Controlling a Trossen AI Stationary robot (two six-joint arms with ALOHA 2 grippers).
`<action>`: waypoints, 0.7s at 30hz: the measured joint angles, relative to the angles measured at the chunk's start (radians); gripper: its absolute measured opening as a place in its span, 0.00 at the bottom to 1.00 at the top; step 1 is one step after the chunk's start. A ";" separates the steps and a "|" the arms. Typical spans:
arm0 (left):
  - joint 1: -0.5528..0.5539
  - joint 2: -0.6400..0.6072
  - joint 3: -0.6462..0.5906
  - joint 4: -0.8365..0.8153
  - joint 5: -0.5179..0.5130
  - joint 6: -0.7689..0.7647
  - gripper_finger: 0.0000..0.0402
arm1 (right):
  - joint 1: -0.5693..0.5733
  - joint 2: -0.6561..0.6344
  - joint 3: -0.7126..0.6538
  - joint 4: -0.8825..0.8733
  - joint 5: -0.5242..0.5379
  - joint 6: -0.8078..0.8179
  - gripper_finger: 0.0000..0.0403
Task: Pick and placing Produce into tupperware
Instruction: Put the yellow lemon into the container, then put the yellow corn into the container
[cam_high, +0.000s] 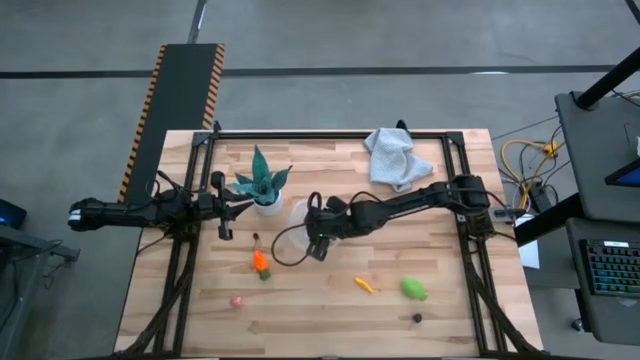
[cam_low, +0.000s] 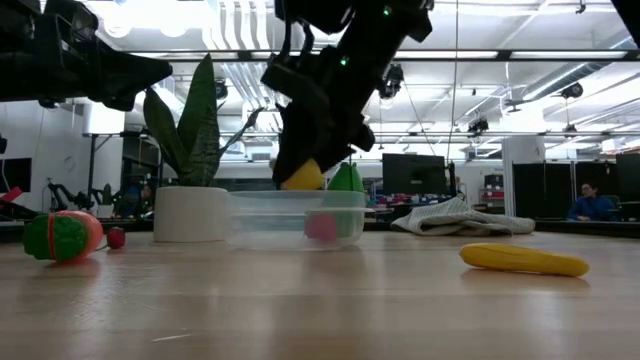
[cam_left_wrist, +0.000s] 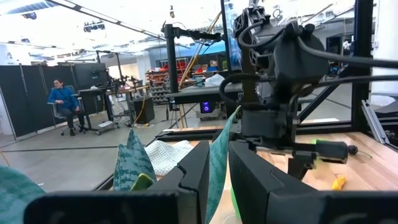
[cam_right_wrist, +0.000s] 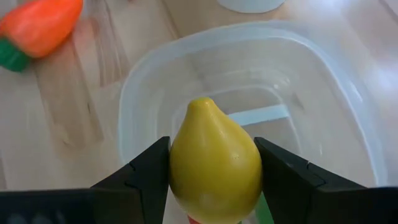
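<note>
A pale wooden counter (cam_high: 330, 300) carries a potted plant (cam_high: 262, 183), a grey cloth (cam_high: 397, 158) and scattered toy produce. The right end effector (cam_right_wrist: 214, 171) hangs over the clear tupperware (cam_right_wrist: 348, 112), its fingers closed on a yellow lemon (cam_right_wrist: 214, 165) just above the tub's rim. An orange carrot (cam_high: 260, 263) lies beside the tub; a yellow piece (cam_high: 365, 285) and a green piece (cam_high: 414, 289) lie apart nearer the front edge. The left end effector (cam_left_wrist: 214, 174) waits by the plant, fingers nearly together, holding nothing.
</note>
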 joint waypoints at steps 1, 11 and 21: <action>0.000 0.000 0.000 0.000 0.000 0.000 0.12 | 0.000 0.002 0.000 0.004 -0.003 -0.001 0.49; 0.000 -0.001 0.000 -0.001 0.000 0.000 0.12 | -0.002 0.002 0.000 0.030 -0.042 -0.024 0.54; 0.000 -0.001 0.000 -0.001 0.000 0.000 0.12 | -0.002 0.001 0.000 0.043 -0.051 -0.034 0.62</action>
